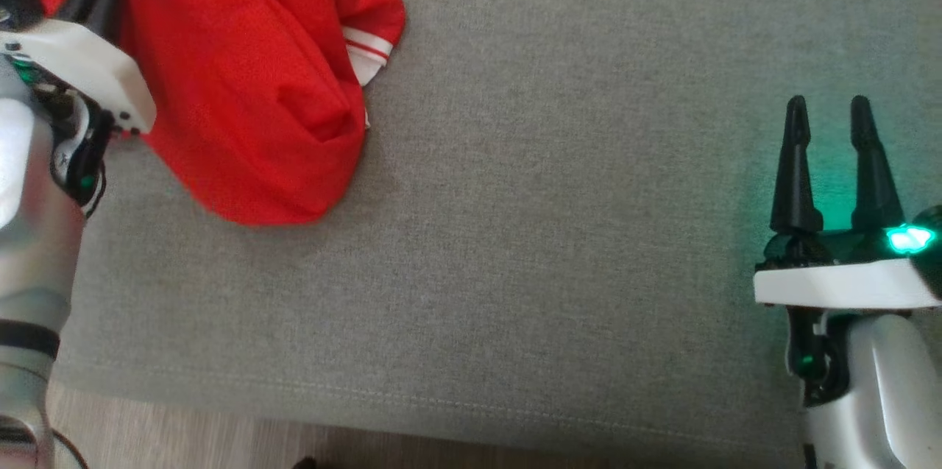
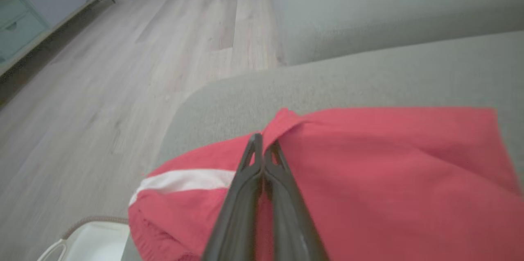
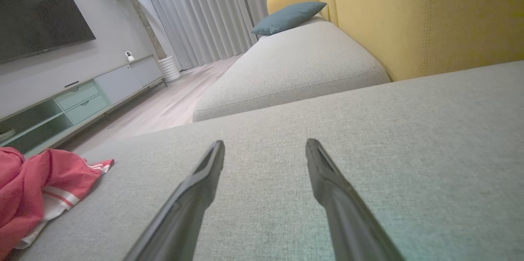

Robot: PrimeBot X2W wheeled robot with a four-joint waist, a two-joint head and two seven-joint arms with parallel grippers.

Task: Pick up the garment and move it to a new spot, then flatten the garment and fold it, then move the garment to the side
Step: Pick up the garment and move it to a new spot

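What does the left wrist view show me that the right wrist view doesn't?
Left wrist view: the left gripper shut on a raised fold of the garment, and a white basket at the lower left. Right wrist view: the right gripper open above bare grey cushion, plus a yellow backrest, a teal pillow and a television. Both: the red garment with its white stripe, the grey cushion, wood floor and the drawer cabinet.
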